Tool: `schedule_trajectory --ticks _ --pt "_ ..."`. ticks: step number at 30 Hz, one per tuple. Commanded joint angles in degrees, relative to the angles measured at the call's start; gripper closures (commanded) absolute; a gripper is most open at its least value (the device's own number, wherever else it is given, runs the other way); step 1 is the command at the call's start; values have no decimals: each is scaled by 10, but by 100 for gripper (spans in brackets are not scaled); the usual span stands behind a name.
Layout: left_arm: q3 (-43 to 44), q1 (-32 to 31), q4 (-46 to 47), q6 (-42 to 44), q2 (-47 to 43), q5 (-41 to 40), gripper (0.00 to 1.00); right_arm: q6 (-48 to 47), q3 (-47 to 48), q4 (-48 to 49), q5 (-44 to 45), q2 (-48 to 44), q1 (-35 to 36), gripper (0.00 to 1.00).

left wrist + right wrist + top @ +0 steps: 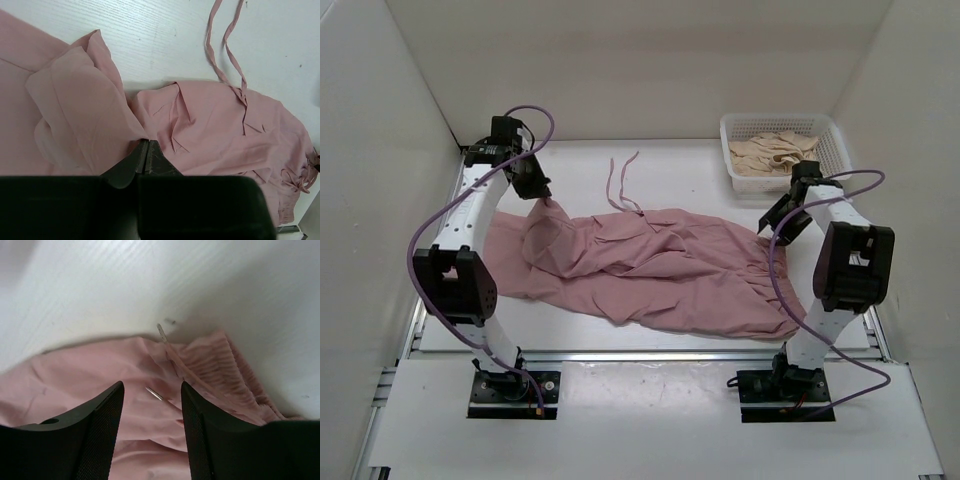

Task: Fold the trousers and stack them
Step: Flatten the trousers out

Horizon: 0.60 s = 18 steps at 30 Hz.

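pink trousers (pixel 650 270) crumpled across mid-bench (pixel 680 160), left pincer (pixel 145 146) clamped on a raised fabric fold near left wall, right pincer (pixel 152 390) parted just over gathered waistband, drawstring (pixel 620 185) lying on bare bench behind, white basket (pixel 825 125) holding beige garment (pixel 775 152) far right corner

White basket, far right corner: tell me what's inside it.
A crumpled beige garment lies inside the basket, heaped near its rim. Whether anything sits beneath it cannot be seen, because the cloth covers the bottom.
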Motion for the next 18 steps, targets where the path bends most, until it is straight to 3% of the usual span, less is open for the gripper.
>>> schedule_trajectory --ticks 1,6,10,12,14,15,16,18 --pt "18 -1 11 -3 -40 -4 89 19 49 -6 -15 35 -6 45" --pt "18 -1 11 3 -40 -4 89 33 71 -11 -15 89 -16 44" --pt "23 -1 11 3 -35 -4 89 44 76 -22 -21 142 -29 27" --pt "23 -1 11 3 -35 -4 89 44 82 -22 -9 142 -29 27" --pt "37 -1 6 8 -29 -4 89 44 87 -22 -9 142 -29 50" --pt "43 -1 6 8 -28 -4 89 44 93 -22 -9 142 -29 68" --pt "50 -1 -1 8 -28 -4 89 44 93 -22 7 129 -29 100" --pt "80 6 -9 8 -22 -4 89 44 88 -22 18 105 -29 100"
